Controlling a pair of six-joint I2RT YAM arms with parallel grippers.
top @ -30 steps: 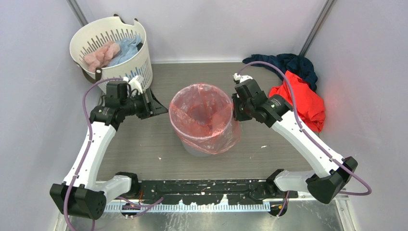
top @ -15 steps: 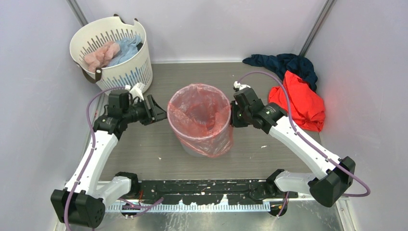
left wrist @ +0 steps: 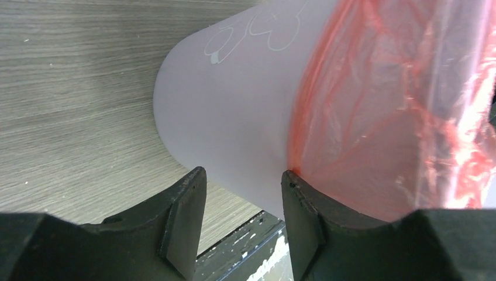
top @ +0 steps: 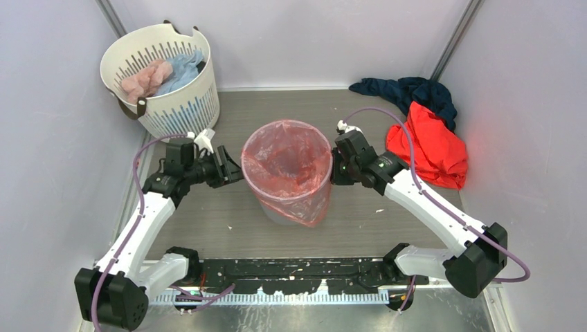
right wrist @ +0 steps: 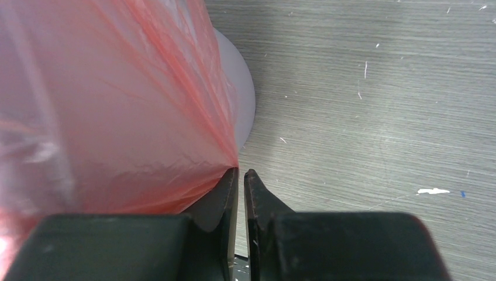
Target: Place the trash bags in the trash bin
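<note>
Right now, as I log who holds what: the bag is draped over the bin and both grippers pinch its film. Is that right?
Not both. Only the right gripper pinches the bag. The left wrist view shows the left gripper open, jaws apart beside the bin and gripping nothing. The bag is draped over the bin, as you say.

Both arms reach forward from their bases at the near edge and bend inward at the elbows, so the two hands point towards each other from either side. The left hand (top: 230, 168) slants downward with its fingers standing apart. The right hand (top: 335, 166) has its fingers drawn almost together, pinching a fold of the trash bag (right wrist: 117, 105) at their tips.
</note>
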